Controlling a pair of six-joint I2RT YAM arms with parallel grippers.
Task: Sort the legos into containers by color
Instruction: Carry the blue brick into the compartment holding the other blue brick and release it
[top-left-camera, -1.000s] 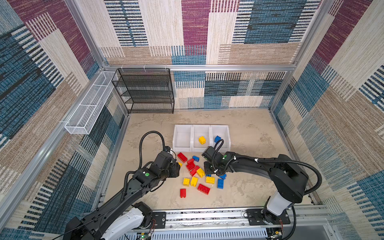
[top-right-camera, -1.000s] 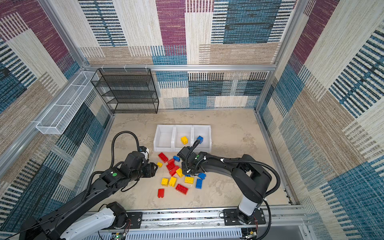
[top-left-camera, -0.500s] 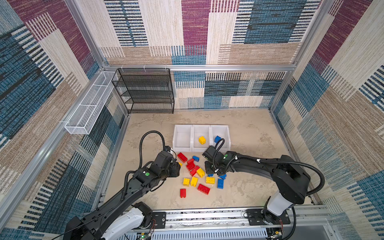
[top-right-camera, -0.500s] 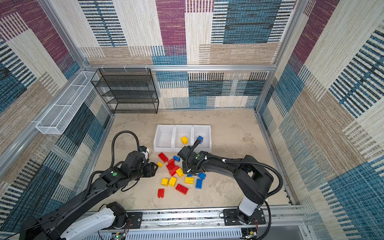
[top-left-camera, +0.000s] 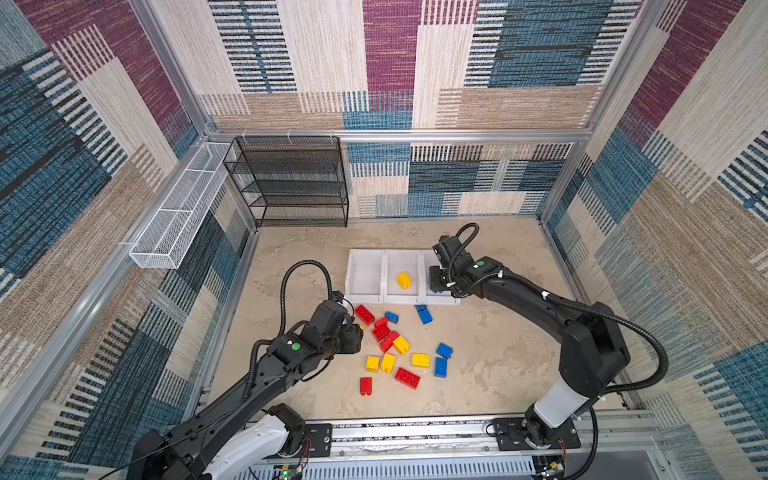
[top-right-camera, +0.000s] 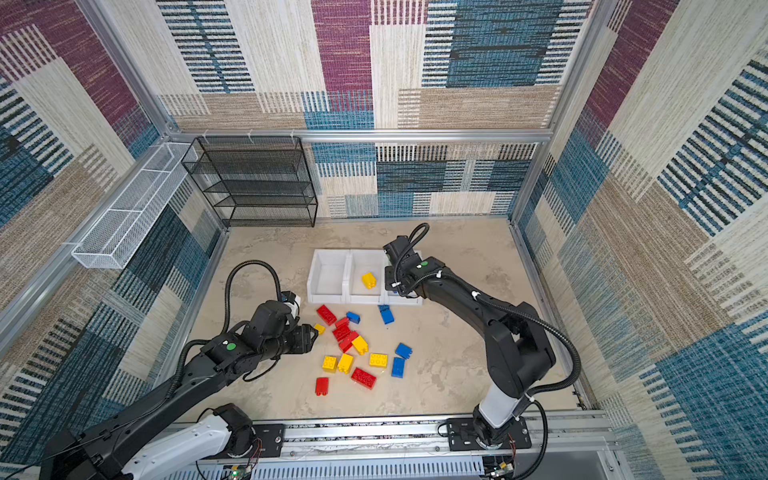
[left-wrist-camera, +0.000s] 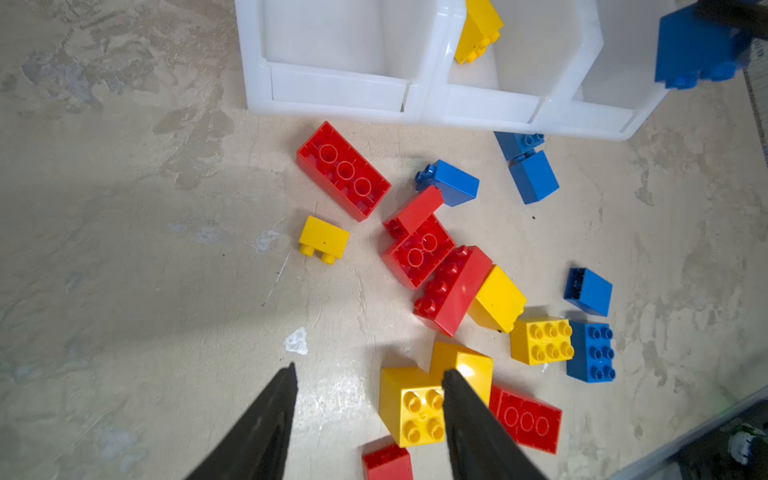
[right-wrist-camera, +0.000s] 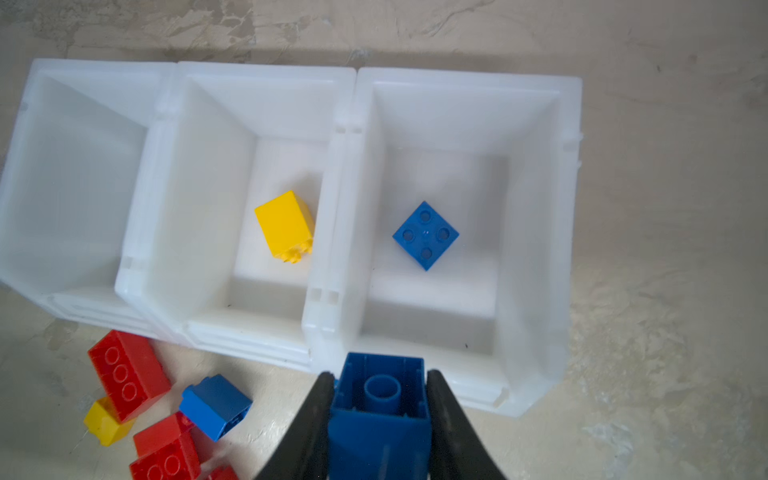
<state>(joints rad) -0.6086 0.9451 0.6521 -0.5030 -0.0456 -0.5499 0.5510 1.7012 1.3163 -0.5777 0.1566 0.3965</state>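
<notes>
The containers are three joined white bins at the back of the floor. The left one holds nothing, the middle one holds a yellow brick, and a blue brick lies in the right one. My right gripper is shut on a blue lego, hollow underside up, over the right bin's front rim. Loose red, yellow and blue legos lie scattered in front of the bins. My left gripper hangs open over bare floor at the pile's left edge, next to a yellow square brick.
A black mesh rack stands at the back left. A white wire basket hangs on the left wall. The metal base rail runs along the front. A small yellow brick lies apart, left of the pile.
My right gripper closed on a blue lego at the pile and carried it back toward the right bin. The left arm has stayed where it was.
</notes>
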